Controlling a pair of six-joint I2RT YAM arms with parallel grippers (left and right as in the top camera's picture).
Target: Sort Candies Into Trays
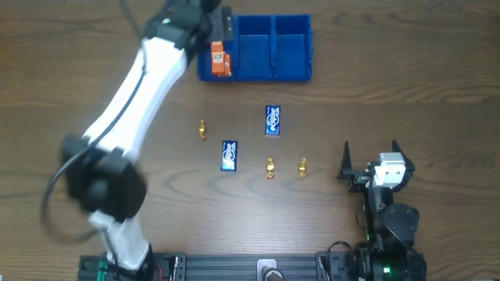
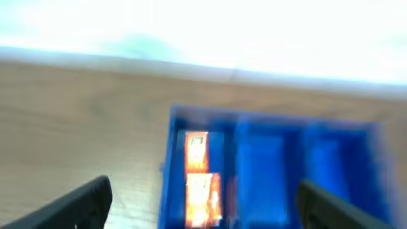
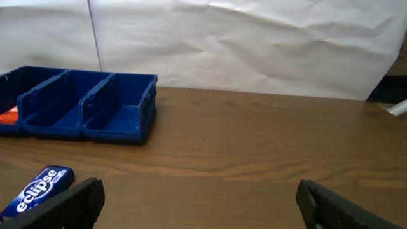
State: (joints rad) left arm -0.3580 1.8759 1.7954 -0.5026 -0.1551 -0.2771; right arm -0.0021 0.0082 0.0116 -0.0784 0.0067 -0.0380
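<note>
A blue tray [image 1: 255, 76] with three compartments stands at the far middle of the table. Three orange candy packets [image 1: 220, 59] lie in its left compartment, and the other two compartments look bare. My left gripper [image 2: 203, 186] hangs open above that compartment, over the orange packets [image 2: 196, 151], with nothing between its fingers. On the wood lie two blue candy packets [image 1: 273, 120] [image 1: 230, 155] and three small gold candies [image 1: 203, 129] [image 1: 269, 168] [image 1: 302, 167]. My right gripper [image 1: 369, 148] hangs open at the right, right of the gold candies.
The left arm [image 1: 129, 101] stretches diagonally across the left half of the table to the tray. In the right wrist view the tray [image 3: 121, 130] is off to one side and a blue packet [image 3: 38, 187] lies close by. A white backdrop stands behind the table.
</note>
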